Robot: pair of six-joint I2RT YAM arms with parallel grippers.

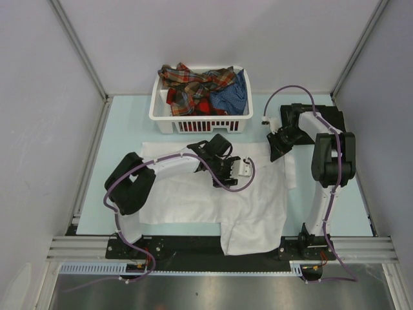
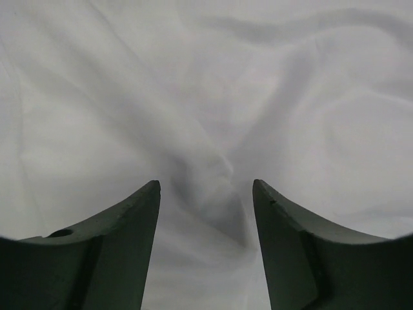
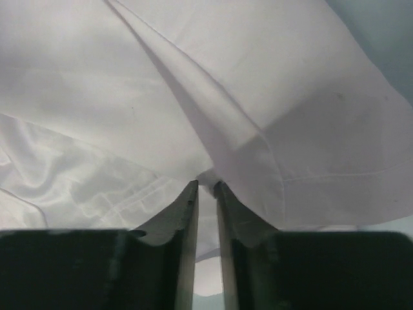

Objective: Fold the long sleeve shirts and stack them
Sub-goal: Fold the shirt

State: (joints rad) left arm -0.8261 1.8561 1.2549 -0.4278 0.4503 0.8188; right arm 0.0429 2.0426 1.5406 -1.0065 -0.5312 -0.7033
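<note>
In the overhead view, a plain white shirt of soft cloth (image 1: 193, 200) is spread across the middle of the pale blue table (image 1: 129, 123), and one part is draped over the table's near edge. The left gripper (image 1: 244, 169) is held low over the middle of the garment. The right gripper (image 1: 279, 143) is set at its far right corner. The folding of this first shirt is judged to be in hand, and nothing is stacked yet. At the far edge, a white slatted plastic basket (image 1: 157, 110) is filled with crumpled plaid shirts (image 1: 193, 87) and a blue shirt (image 1: 233, 97), which are left for later. The basket is close to the cloth's far hem, so little room is left there for a fold.

In the left wrist view, the left gripper (image 2: 206, 194) is seen with jaws apart, and only a raised crease of the white shirt (image 2: 258, 77) lies below them.

In the right wrist view, the right gripper (image 3: 206, 187) is seen with jaws almost together, and a tented fold of the white shirt (image 3: 97, 84) appears pinched at the tips. The next move is judged to need a grip by the left gripper before the corner is carried over.
</note>
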